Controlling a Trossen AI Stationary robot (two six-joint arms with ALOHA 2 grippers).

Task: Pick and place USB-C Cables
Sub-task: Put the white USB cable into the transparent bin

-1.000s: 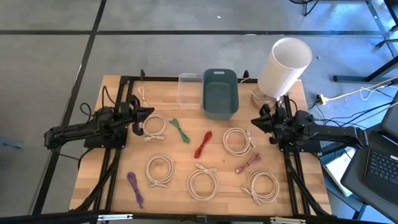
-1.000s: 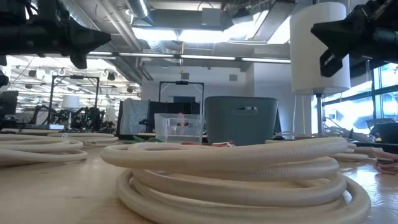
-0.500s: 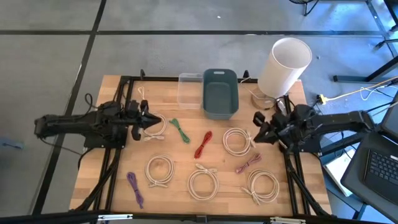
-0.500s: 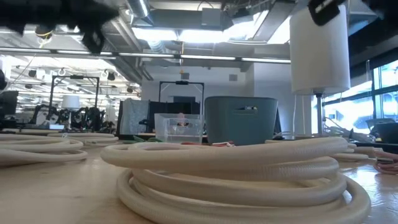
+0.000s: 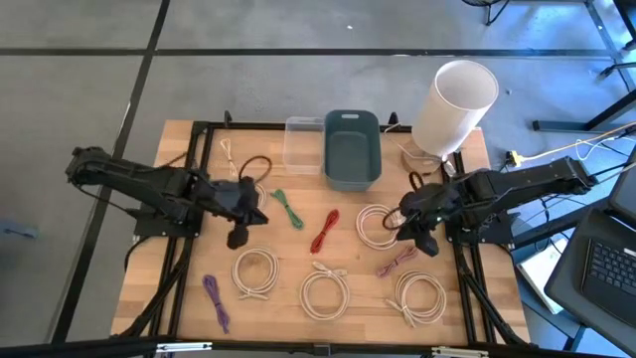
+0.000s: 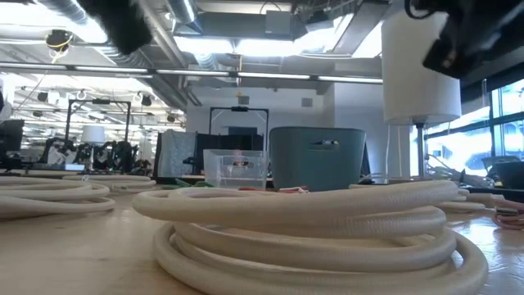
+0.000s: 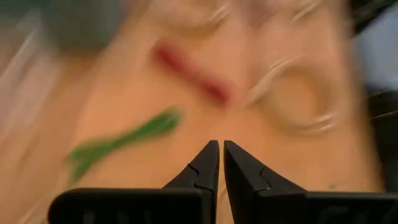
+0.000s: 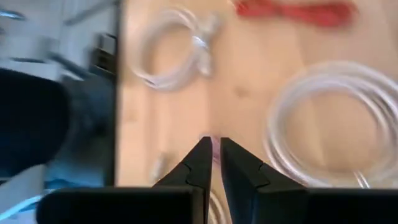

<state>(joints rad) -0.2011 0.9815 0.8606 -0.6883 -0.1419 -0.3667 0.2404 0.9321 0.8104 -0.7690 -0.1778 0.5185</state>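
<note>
I see the left gripper (image 5: pixel 241 207) out over the wooden table (image 5: pixel 159 268), fingers together, nothing in them. It sits over the cream coil (image 5: pixel 250 195) near the table's left side, just beside the green bundle (image 5: pixel 289 209). In the left wrist view the two dark tips nearly meet, with the green bundle (image 7: pixel 118 142) and the red bundle (image 7: pixel 193 76) blurred past them

The right gripper (image 5: pixel 409 225) is also pinched together and empty, well above the table between a cream coil (image 5: pixel 377 225) and the pinkish bundle (image 5: pixel 397 263). Right wrist view shows the coil (image 8: pixel 336 121) beside the tips and a smaller coil (image 8: pixel 177 46) farther off

The red bundle (image 5: pixel 325 231) lies mid-table, between the green one and the right-hand coil. Three more cream coils run along the near side: (image 5: pixel 254 271), (image 5: pixel 325 292), (image 5: pixel 418 294). The purple bundle (image 5: pixel 216 300) lies at the near left corner

At the far edge there is a grey-blue bin (image 5: pixel 352 148), a clear box (image 5: pixel 304 145) touching its left side, and a white cylinder (image 5: pixel 453 107) to the right. In the low view one cream coil (image 6: pixel 311 233) fills the front
</note>
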